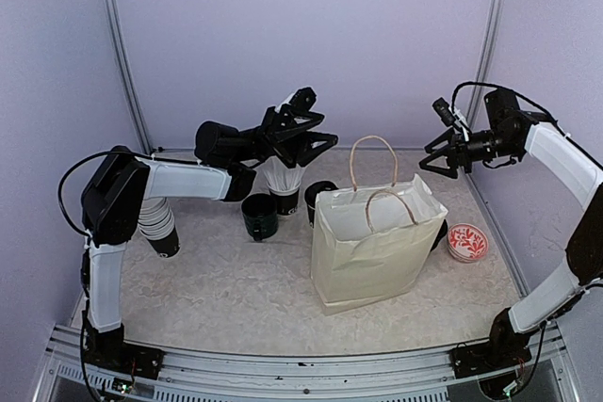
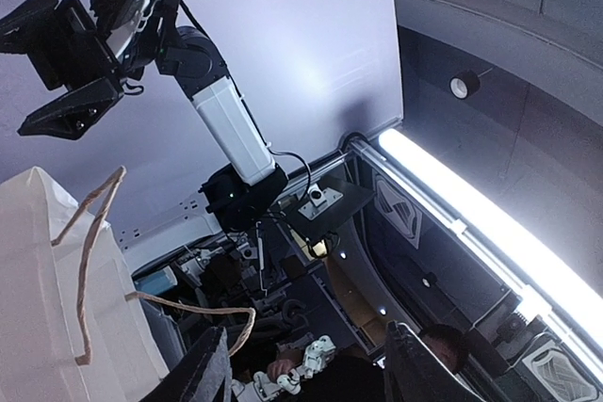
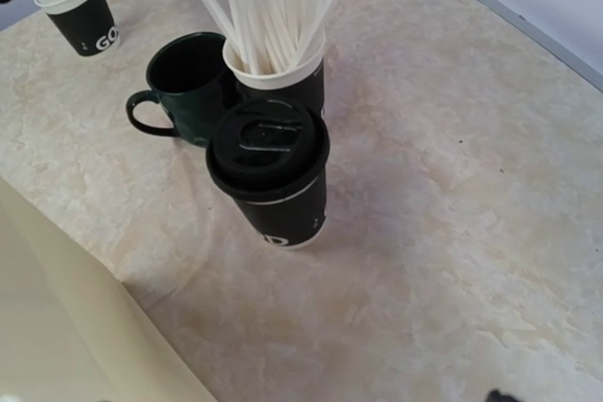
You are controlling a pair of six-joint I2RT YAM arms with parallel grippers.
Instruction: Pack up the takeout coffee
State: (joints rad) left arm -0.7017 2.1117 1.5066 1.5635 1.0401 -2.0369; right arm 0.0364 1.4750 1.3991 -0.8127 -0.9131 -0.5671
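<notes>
One takeout coffee cup (image 3: 268, 176), black with a round black lid and white lettering near its base, stands upright on the table. It is just behind the left edge of the paper bag (image 1: 372, 242), where the cup (image 1: 320, 195) shows from above. My left gripper (image 1: 325, 131) hovers open over the cup of straws, left of the bag, and its camera looks upward. Its fingers (image 2: 203, 369) stand apart with nothing between them. My right gripper (image 1: 426, 157) hangs open high above the bag's right side, empty, and looks down at the lidded cup.
A dark green mug (image 3: 184, 91) and a black cup of white straws (image 3: 278, 63) stand close to the left of the lidded cup. A stack of black paper cups (image 1: 160, 228) lies under the left arm. A red patterned bowl (image 1: 466, 242) sits right of the bag.
</notes>
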